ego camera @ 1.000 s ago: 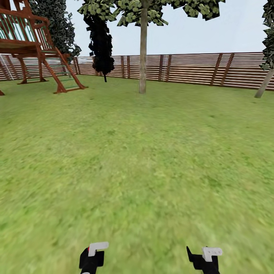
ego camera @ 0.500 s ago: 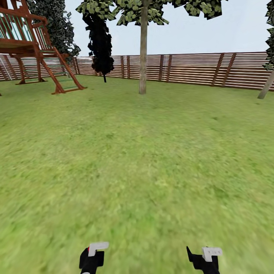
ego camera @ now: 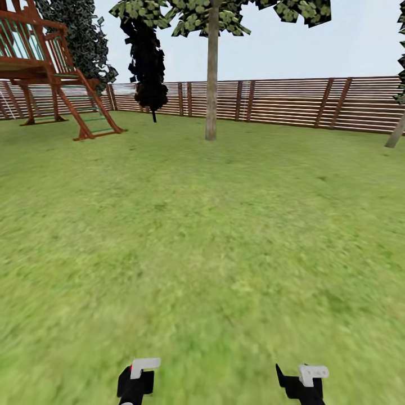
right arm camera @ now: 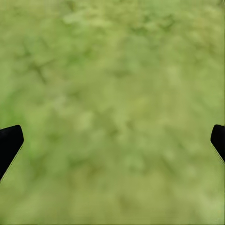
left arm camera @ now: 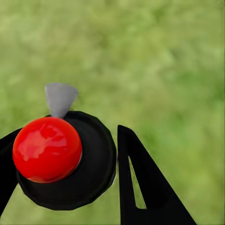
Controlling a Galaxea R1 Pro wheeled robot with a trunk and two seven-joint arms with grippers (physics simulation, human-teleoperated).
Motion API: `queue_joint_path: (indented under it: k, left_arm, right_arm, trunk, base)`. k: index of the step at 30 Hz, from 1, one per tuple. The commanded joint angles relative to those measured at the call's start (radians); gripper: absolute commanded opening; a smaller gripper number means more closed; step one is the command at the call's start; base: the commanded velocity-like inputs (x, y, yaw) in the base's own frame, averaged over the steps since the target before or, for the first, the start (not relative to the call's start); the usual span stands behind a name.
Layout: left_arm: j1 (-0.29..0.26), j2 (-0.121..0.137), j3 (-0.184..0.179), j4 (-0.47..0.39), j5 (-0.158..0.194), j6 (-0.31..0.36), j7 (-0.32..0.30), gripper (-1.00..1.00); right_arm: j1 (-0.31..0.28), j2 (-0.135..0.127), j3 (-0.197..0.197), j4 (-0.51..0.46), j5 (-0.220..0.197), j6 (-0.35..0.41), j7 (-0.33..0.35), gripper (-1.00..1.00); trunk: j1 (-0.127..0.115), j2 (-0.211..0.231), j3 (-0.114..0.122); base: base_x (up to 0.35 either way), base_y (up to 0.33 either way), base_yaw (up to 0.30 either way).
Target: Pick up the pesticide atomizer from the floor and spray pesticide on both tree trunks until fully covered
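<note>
In the left wrist view my left gripper (left arm camera: 70,164) is shut on the pesticide atomizer (left arm camera: 91,176), a black round body with a glossy red top and a small grey nozzle, held over grass. In the head view the left gripper (ego camera: 138,372) sits low at the picture's bottom edge. The right gripper (ego camera: 302,376) hangs beside it, open and empty, with its black fingertips (right arm camera: 9,143) far apart above the lawn. One tree (ego camera: 211,84) with a straight grey-brown trunk stands far ahead near the fence. A second, leaning trunk (ego camera: 396,133) shows at the right edge.
A brown slat fence (ego camera: 281,104) closes the far side of the lawn. A red-brown wooden play tower with a ladder (ego camera: 62,79) stands at the far left, and a dark hanging bush (ego camera: 147,62) is beside the middle tree. Open grass (ego camera: 202,247) stretches ahead.
The whole view has crept forward: the play tower slid left and the right trunk slid further right. Both grippers keep their places in the picture.
</note>
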Motion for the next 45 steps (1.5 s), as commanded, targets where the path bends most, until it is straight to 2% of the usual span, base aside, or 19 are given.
queue_joint_path:
  k: [1, 45]
  left_arm:
    - [0.0, 0.0, 0.0, 0.0, 0.0, 0.0, 0.0, -1.0]
    - [0.0, 0.0, 0.0, 0.0, 0.0, 0.001, 0.0, -1.0]
  right_arm:
    - [0.0, 0.0, 0.0, 0.0, 0.0, 0.0, 0.0, 1.0]
    - [0.0, -0.002, 0.0, -0.002, 0.0, 0.0, 0.0, 1.0]
  trunk:
    - [0.0, 0.0, 0.0]
    - [0.0, 0.0, 0.0]
  base:
    - [0.339, 0.0, 0.0]
    - [0.339, 0.0, 0.0]
